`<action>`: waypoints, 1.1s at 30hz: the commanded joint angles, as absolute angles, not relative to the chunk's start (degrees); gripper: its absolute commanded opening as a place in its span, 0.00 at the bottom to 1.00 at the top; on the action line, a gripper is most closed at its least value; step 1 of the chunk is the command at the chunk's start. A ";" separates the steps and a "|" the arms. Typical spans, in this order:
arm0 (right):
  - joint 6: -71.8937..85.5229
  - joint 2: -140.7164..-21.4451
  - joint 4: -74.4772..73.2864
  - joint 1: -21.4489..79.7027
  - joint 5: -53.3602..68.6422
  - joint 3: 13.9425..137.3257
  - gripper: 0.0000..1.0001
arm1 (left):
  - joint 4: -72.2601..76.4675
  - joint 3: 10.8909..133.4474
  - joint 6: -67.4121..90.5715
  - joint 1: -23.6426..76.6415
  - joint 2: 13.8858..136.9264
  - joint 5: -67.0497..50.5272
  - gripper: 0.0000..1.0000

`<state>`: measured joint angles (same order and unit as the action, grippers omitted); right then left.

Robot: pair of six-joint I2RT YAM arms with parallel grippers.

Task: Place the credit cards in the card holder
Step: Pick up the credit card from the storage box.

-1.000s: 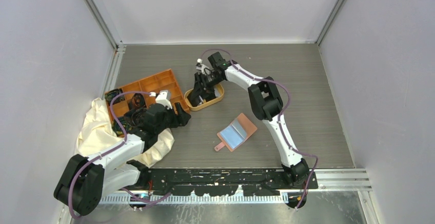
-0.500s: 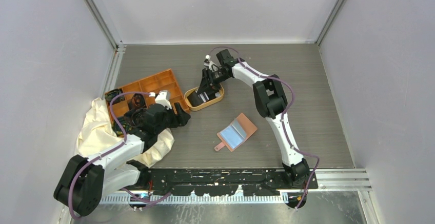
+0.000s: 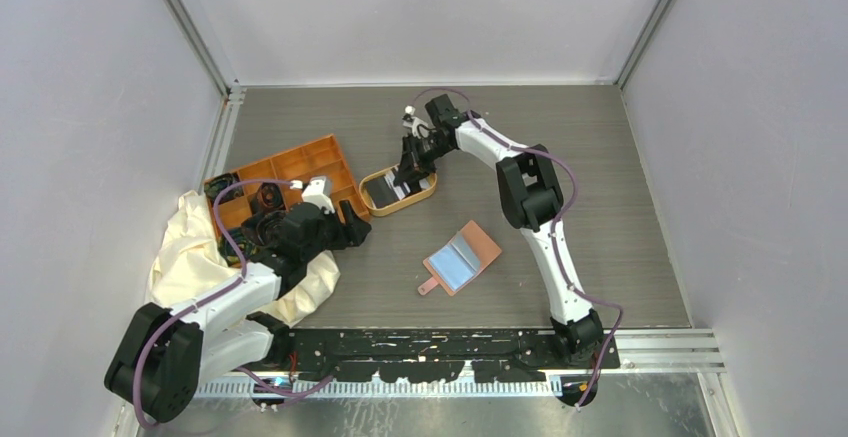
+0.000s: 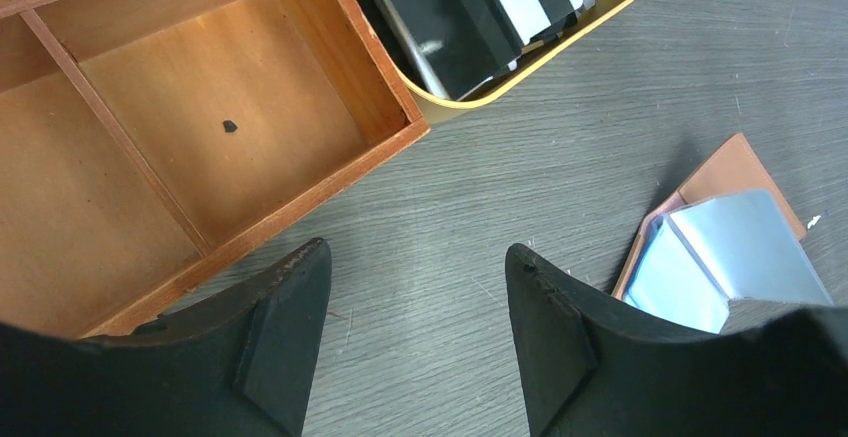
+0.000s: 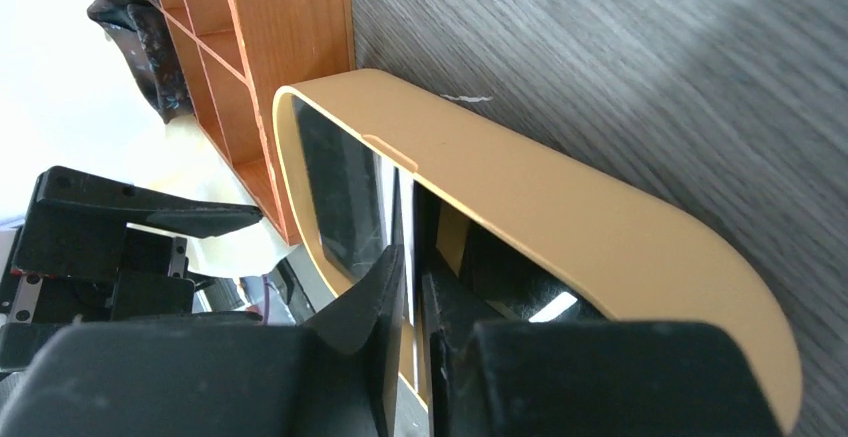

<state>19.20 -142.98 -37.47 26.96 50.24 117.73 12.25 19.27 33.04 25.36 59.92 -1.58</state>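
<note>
1. The oval tray (image 3: 395,211), taken as the reference object, holds the credit cards (image 4: 470,17), mostly black and stacked inside it.
2. The right gripper (image 5: 408,257) stands over the tray's far end. Its fingers are pinched on one of the credit cards, seen edge-on.
3. The left gripper (image 4: 415,257) hovers off the tray's near-left side, fingers spread and holding nothing.
4. The card holder (image 3: 462,257) lies open to the tray's near right, well apart, with its bluish pockets facing up.
5. The orange compartment tray (image 3: 290,172) sits just beside the oval tray's left side.
</note>
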 commanded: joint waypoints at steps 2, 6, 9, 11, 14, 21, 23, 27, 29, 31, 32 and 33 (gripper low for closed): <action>17.06 -137.04 -38.05 26.02 47.91 117.54 0.16 | 15.73 18.98 33.49 24.92 58.24 -1.98 0.65; 16.79 -137.01 -38.13 25.77 48.15 117.48 0.19 | 15.73 18.87 33.51 24.84 58.10 -2.12 0.65; 16.60 -137.27 -38.35 25.73 48.08 117.42 0.21 | 15.64 18.74 33.55 24.91 57.80 -2.04 0.65; 16.17 -137.24 -38.64 25.58 47.64 117.42 0.17 | 15.64 18.64 33.57 24.85 57.62 -2.02 0.65; 15.85 -136.84 -38.76 25.16 47.38 117.21 0.05 | 15.64 18.55 33.57 24.79 57.41 -2.01 0.65; 14.08 -132.23 -38.27 23.82 46.97 115.46 0.01 | 16.63 17.84 33.02 24.79 55.72 -4.85 0.65; 13.61 -130.56 -38.32 23.49 47.27 114.95 0.01 | 17.97 16.97 32.94 24.80 54.07 -7.13 0.65; 12.81 -126.73 -37.57 22.47 47.99 112.93 0.01 | 21.26 14.97 33.45 24.83 48.68 -12.48 0.65; 12.03 -124.27 -37.15 22.01 48.79 111.37 0.01 | 21.97 14.42 33.57 24.75 44.89 -15.52 0.65; 10.69 -121.34 -36.75 21.57 50.55 109.21 0.01 | 23.61 13.58 33.77 24.87 42.04 -18.65 0.65; 10.61 -119.49 -35.85 21.28 52.02 107.50 0.01 | 24.64 13.21 34.10 24.87 40.77 -20.32 0.65; 11.15 -117.57 -34.16 21.08 53.88 105.54 0.01 | 25.74 12.85 34.55 24.87 39.85 -22.11 0.65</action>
